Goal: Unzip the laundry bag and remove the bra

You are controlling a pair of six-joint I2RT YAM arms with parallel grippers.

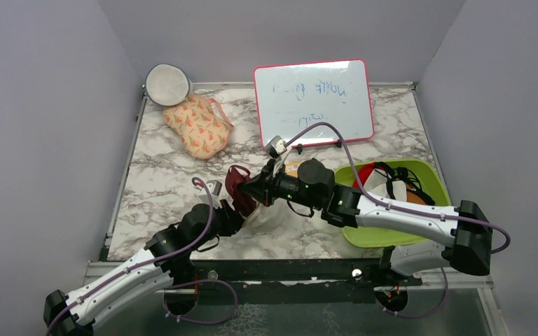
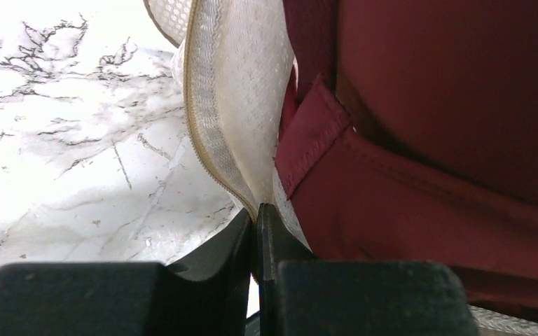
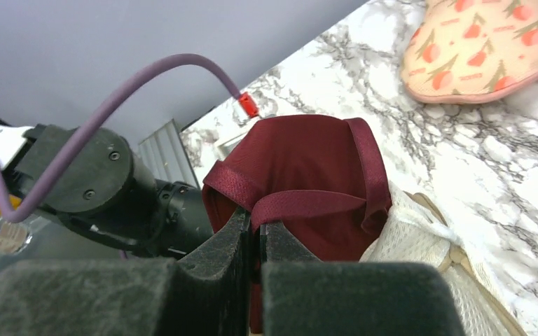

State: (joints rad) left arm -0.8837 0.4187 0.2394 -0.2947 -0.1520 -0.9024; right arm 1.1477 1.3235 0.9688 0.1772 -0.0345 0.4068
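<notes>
The white mesh laundry bag [image 1: 269, 217] lies mid-table with its zipper edge [image 2: 214, 133] parted. My left gripper [image 2: 259, 213] is shut on that zipper edge, and in the top view the left gripper [image 1: 238, 210] sits at the bag's left side. A dark red bra [image 3: 301, 157] sticks partly out of the bag's mesh [image 3: 420, 241]. On one of its straps my right gripper [image 3: 258, 222] is shut. From above, the right gripper [image 1: 251, 189] holds the bra [image 1: 237, 183] just above the bag. The same red cloth [image 2: 434, 140] fills the right of the left wrist view.
A peach floral pouch [image 1: 197, 126] and a grey-rimmed white round disc [image 1: 167, 84] lie at the back left. A pink-framed whiteboard [image 1: 314, 103] stands at the back. The green bin [image 1: 370, 235] at the right holds several items. Grey walls close three sides.
</notes>
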